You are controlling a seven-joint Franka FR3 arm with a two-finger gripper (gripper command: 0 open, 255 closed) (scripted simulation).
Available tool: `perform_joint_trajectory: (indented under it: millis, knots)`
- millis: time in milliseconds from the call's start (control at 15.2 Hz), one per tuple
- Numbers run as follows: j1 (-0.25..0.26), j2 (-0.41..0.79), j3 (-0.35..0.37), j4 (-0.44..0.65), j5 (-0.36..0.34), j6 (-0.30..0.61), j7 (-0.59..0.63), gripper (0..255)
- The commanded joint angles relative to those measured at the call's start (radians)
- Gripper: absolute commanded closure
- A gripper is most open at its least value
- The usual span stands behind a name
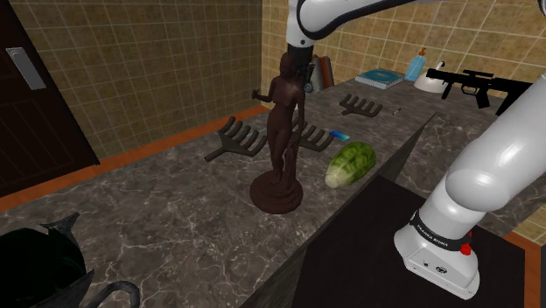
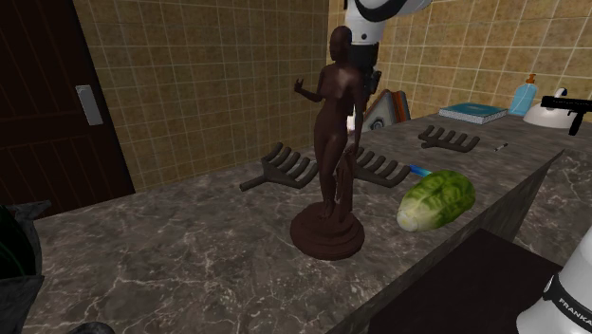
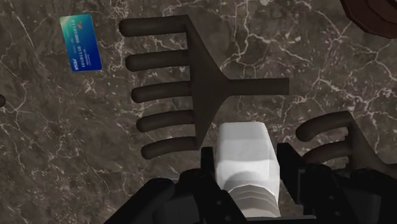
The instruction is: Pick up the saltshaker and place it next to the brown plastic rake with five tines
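Tan tiled walls (image 1: 157,70), dark door (image 1: 35,131) w/ grey handle (image 1: 26,68), orange skirting (image 1: 131,156), dark marbled countertop (image 1: 175,227)

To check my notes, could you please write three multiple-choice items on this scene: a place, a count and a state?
1. The blue card lies: A on the counter off the rake's tine tips; B across its handle; C across its tines.
2. That rake's tines number: A three; B four; C five.
3. The saltshaker is: A lying on the counter; B clasped in the gripper; C standing on the card.
Key: A, the card sits clear of the tines; C, five tines show; B, both fingers press its sides.
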Motion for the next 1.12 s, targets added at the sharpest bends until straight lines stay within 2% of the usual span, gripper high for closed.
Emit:
perform_joint_trajectory:
  millis: [0,528,1056]
  knots:
    - [-0.018,-0.031,-0.027,-0.041,0.004,0.015,-0.047,255]
    - [-0.094,-0.112,-0.152,-0.131,0.000,0.043,-0.245,255]
    - [-0.172,-0.127,-0.284,-0.147,-0.016,0.064,-0.444,255]
